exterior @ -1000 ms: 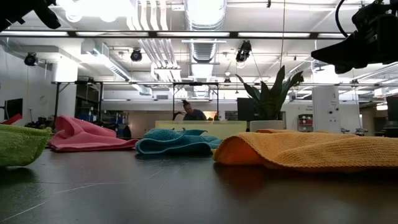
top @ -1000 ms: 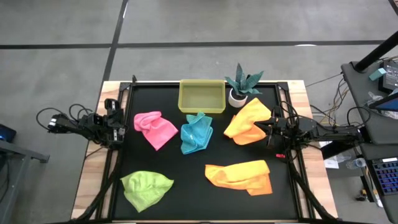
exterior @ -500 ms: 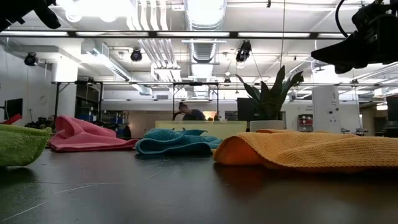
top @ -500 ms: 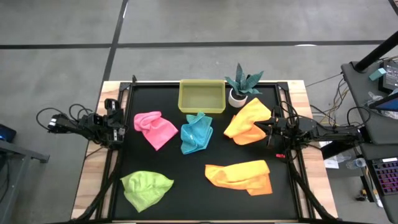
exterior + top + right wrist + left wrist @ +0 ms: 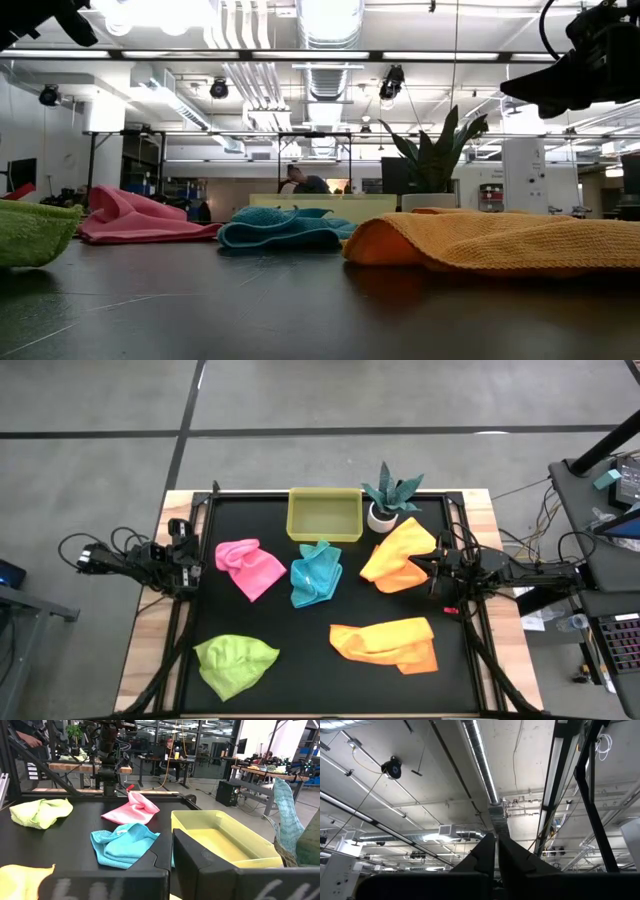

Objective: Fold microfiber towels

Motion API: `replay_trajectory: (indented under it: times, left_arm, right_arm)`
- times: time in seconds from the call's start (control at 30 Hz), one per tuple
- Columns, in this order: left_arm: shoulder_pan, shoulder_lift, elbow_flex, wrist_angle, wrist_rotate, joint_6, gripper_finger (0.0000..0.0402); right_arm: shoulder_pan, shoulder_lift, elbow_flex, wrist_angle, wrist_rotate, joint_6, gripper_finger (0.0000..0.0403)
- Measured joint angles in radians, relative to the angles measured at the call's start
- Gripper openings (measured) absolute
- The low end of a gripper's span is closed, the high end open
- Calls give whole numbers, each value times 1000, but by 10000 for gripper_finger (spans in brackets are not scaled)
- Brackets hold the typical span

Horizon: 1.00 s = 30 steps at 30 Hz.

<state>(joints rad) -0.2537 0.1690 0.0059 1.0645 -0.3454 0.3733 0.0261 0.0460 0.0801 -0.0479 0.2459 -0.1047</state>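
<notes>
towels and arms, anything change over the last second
Nothing on the table visibly changed. The five crumpled towels, the yellow tray and the plant lie as before, and both grippers stay shut at the table's side edges, left and right. Only a person far behind shifted slightly.

An open industrial lab: exposed ceiling ducts [image 5: 322,60], rows of workbenches [image 5: 90,768].

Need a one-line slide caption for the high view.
Five crumpled towels lie unfolded on the black table beside a yellow tray and potted plant; both arms wait at the sides.
</notes>
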Motion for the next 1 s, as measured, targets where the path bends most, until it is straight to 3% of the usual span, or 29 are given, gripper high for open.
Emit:
replay_trajectory:
  times: [0.33, 0.53, 0.63, 1.0]
  left_arm:
    - [0, 0, 0, 0, 0, 1, 6]
    - [0, 0, 0, 0, 0, 1, 6]
    - [0, 0, 0, 0, 0, 0, 6]
    - [0, 0, 0, 0, 0, 1, 6]
  right_arm:
    - [0, 0, 0, 0, 0, 5, 9]
    - [0, 0, 0, 2, 5, 399, 9]
    - [0, 1, 0, 1, 10, 494, 9]
    - [0, 1, 0, 1, 10, 445, 9]
